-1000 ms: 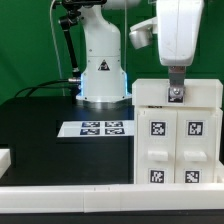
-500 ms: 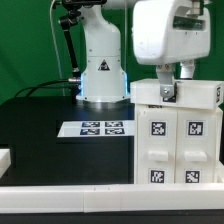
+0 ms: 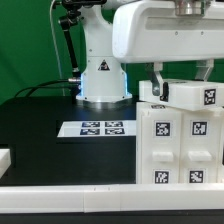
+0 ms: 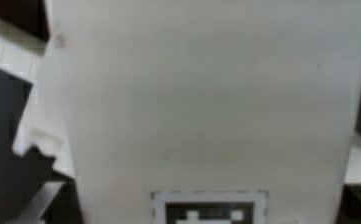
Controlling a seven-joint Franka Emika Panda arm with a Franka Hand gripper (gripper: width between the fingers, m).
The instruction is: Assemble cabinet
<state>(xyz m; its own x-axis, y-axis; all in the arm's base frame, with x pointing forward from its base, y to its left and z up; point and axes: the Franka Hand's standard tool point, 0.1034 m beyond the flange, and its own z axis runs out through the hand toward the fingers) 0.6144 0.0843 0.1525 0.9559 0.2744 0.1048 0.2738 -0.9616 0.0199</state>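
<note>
Look at the exterior view first: your end effector (image 3: pixel 182 80) hangs low at the exterior view's right, its big white housing filling the upper part of the frame, with one dark finger (image 3: pixel 156 80) and a second one showing near the far edge. Between those two fingers sits a white slab (image 3: pixel 190 94) carrying a square tag, tilted slightly, and the fingers stand wide on either side of it. They press on the slab.

Directly beneath the end effector stands the cabinet (image 3: pixel 178 148), a tall white boxy body on the black desk (image 3: pixel 50 125), with four square tags on the face toward the camera. The slab lies on or just above the cabinet's top; contact there is not clear.

Away from the end effector, toward the exterior view's left and lower down, the marker board (image 3: pixel 101 129) lies flat on the desk, reaching up to the cabinet's left edge in the view. Behind it you see the arm's white base (image 3: pixel 103 72). A white rail (image 3: pixel 70 193) runs along the desk's near edge.

In the wrist view a broad pale panel (image 4: pixel 203 100) fills nearly everything, blurred, with part of a tag at one edge.
</note>
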